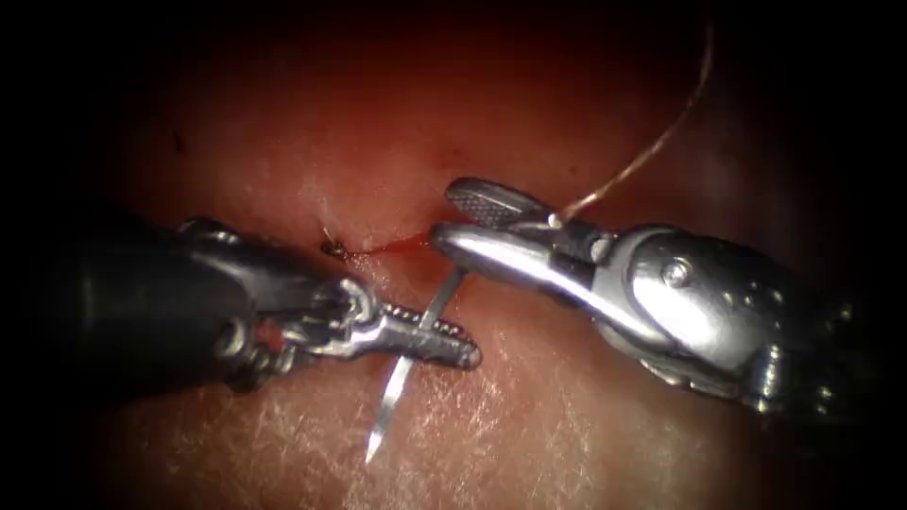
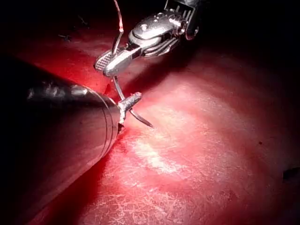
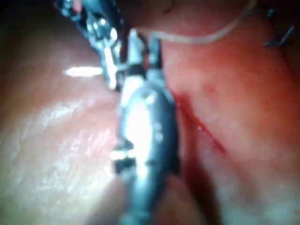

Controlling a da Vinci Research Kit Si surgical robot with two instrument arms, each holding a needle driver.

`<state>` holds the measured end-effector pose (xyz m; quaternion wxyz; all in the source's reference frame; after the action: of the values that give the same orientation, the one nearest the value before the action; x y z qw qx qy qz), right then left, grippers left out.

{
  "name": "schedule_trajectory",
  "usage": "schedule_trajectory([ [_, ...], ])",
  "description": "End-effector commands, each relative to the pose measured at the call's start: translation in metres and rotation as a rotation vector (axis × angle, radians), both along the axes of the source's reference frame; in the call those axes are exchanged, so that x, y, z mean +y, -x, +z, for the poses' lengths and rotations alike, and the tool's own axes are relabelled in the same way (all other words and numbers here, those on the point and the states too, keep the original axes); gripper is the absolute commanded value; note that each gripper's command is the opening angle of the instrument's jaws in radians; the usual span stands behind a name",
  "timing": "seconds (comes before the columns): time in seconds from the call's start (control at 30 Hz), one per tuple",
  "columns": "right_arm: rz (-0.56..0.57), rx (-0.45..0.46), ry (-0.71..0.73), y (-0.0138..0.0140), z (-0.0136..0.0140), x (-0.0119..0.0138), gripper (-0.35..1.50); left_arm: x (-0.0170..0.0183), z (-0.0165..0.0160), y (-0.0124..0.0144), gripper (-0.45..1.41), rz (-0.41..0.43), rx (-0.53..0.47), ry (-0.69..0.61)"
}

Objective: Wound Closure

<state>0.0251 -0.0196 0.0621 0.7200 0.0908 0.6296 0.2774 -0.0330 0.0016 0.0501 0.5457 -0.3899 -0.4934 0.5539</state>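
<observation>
Over tissue (image 1: 586, 425), left claw (image 1: 444, 338) clamps needle (image 1: 402, 378) midway; right claw (image 1: 463, 219) gapes, seemingly empty.

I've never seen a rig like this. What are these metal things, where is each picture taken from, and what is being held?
This is a surgical practice robot with two thin arms ending in small two-jawed tools, working on pork belly, the tissue, which has a cut with red fluid. The endoscope looks from above and in front; the other two cameras ride near each arm's wrist. The left tool is shut on the curved needle near its middle, the point free above the tissue. The right tool, jaws open, holds nothing, close above the needle's tail. Thread trails away from there.
</observation>
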Motion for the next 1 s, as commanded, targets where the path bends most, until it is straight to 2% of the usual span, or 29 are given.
schedule_trajectory([
  [0.03,-0.005,0.001,-0.004,-0.0006,0.0008,-0.0006,-0.35,-0.0002,0.0004,0.0005,-0.45,-0.002,-0.004,-0.002],
  [0.13,-0.012,0.006,-0.004,-0.0005,0.0008,-0.0006,-0.35,0.0001,0.0002,0.0009,-0.42,-0.014,0.009,0.053],
  [0.2,-0.021,0.007,-0.006,-0.0005,0.0008,-0.0005,-0.35,0.0007,0.0002,0.0013,0.59,0.003,0.003,0.203],
  [0.23,-0.026,0.008,-0.007,-0.0004,0.0009,-0.0004,-0.35,0.001,0.0003,0.0015,0.88,0.015,-0.003,0.302],
  [0.27,-0.045,0.0,0.024,-0.0004,0.001,-0.0002,-0.35,0.0014,0.0006,0.0017,1.2,0.044,-0.008,0.586],
  [0.3,-0.051,0.0,0.036,-0.0003,0.0011,-0.0001,-0.35,0.0015,0.0008,0.0016,1.21,0.043,0.002,0.648],
  [0.4,-0.079,0.002,0.074,0.0001,0.0016,0.0005,-0.35,0.001,0.0012,0.0011,1.23,0.022,0.016,0.711],
  [0.43,-0.106,0.001,0.099,0.0006,0.002,0.0011,-0.35,0.0006,0.0014,0.0006,1.23,0.04,0.008,0.831],
  [0.5,-0.118,-0.005,0.12,0.0012,0.0025,0.0018,-0.35,0.0006,0.0015,0.0002,1.2,0.049,0.005,0.877],
  [0.67,-0.152,-0.027,0.168,0.0027,0.0035,0.0043,-0.35,0.0011,0.002,-0.0015,1.2,0.06,-0.006,0.895],
  [0.73,-0.173,-0.04,0.22,0.003,0.0035,0.007,-0.35,0.0009,0.0028,-0.0024,1.21,0.094,0.015,0.908],
  [0.8,-0.187,-0.055,0.252,0.0029,0.0034,0.0086,-0.35,0.0006,0.0033,-0.0022,1.18,0.125,0.04,0.908],
  [0.87,-0.224,-0.063,0.314,0.0025,0.0031,0.0105,-0.35,-0.0005,0.0044,-0.0014,1.09,0.194,0.086,0.907],
  [0.9,-0.255,-0.07,0.361,0.0022,0.0029,0.0115,-0.35,-0.0014,0.0052,-0.0009,0.98,0.234,0.115,0.908],
  [1.0,-0.288,-0.051,0.426,0.0015,0.0029,0.012,-0.35,-0.0023,0.0063,-0.0001,0.86,0.267,0.128,0.909],
])
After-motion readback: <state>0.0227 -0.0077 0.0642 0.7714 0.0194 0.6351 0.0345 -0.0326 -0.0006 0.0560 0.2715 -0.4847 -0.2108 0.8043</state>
